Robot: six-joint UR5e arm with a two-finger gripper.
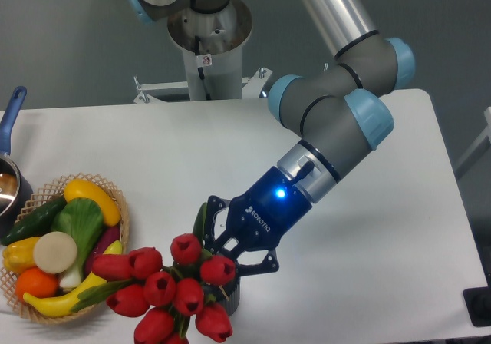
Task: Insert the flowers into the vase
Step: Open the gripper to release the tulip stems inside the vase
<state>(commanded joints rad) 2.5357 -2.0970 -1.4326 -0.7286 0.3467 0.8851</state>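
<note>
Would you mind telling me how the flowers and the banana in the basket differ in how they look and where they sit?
The flowers are red buds with green leaves; the banana is a single yellow curve. The flowers sit at the gripper, over the vase, mostly hidden by them; the banana lies in the wicker basket among other produce. A leaf of the flowers reaches across the banana.

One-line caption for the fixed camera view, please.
Gripper holds red tulips over the grey vase, beside a produce basket.

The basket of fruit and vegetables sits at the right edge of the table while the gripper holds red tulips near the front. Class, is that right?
Not quite. The camera view shows the basket at the table's left edge, not the right. The gripper does hold the red tulips near the front.
</note>
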